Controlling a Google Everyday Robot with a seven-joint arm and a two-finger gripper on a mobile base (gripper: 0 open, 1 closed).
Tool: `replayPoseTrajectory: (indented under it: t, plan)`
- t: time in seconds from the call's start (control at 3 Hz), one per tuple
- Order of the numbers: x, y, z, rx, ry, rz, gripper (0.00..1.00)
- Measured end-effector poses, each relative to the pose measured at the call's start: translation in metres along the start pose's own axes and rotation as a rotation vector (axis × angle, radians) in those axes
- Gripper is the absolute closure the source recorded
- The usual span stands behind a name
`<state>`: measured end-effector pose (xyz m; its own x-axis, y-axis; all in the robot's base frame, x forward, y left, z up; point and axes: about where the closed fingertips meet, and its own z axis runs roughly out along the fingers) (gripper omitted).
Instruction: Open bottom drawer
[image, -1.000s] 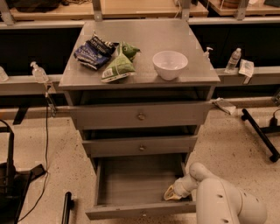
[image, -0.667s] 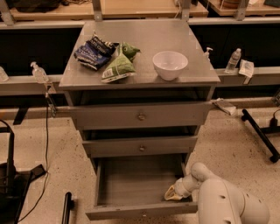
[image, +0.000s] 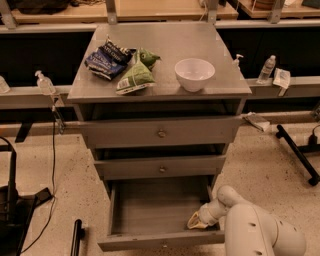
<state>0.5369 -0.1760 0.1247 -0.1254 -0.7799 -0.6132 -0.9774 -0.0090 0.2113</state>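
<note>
The pale tool (image: 196, 221), its grip impossible to tell, sits inside the open bottom drawer (image: 150, 206), a flat grey metal tray

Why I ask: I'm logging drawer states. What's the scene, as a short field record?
bottom drawer: narrow grey metal bottom drawer, pulled out, tray visible
tool: tool inside that drawer's front right corner
upper drawers: mid-sized grey drawer front and widest grey drawer front, both pushed in
cabinet top: white round bowl, green snack bag, dark blue snack bag
</note>
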Motion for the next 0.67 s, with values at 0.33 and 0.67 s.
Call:
replayPoseTrajectory:
  t: [0.33, 0.67]
  plan:
    - [-0.0001, -0.0002, 0.0000, 0.000, 0.000, 0.000, 1.00]
    - [-0.0001, -0.0002, 0.0000, 0.000, 0.000, 0.000, 1.00]
